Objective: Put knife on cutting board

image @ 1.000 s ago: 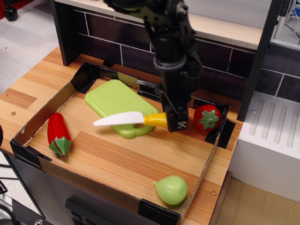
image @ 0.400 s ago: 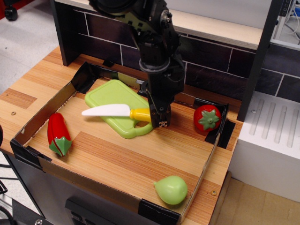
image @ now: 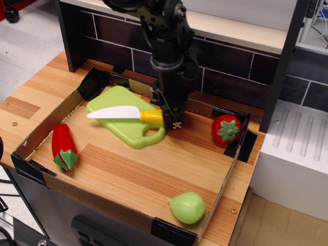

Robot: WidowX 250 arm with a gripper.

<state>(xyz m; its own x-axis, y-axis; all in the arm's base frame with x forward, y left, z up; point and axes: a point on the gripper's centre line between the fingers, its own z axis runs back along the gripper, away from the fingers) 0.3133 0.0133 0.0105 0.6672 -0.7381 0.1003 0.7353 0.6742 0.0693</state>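
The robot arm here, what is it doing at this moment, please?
The gripper is about half open around the yellow handle of the knife and is setting it down on the light green cutting board, blade pointing left. Whether the blade already touches the board cannot be told. A red pepper, a strawberry and a round green fruit lie apart in the tray.

Wooden table point(image: 31, 100) under low-walled tray point(image: 48, 125)
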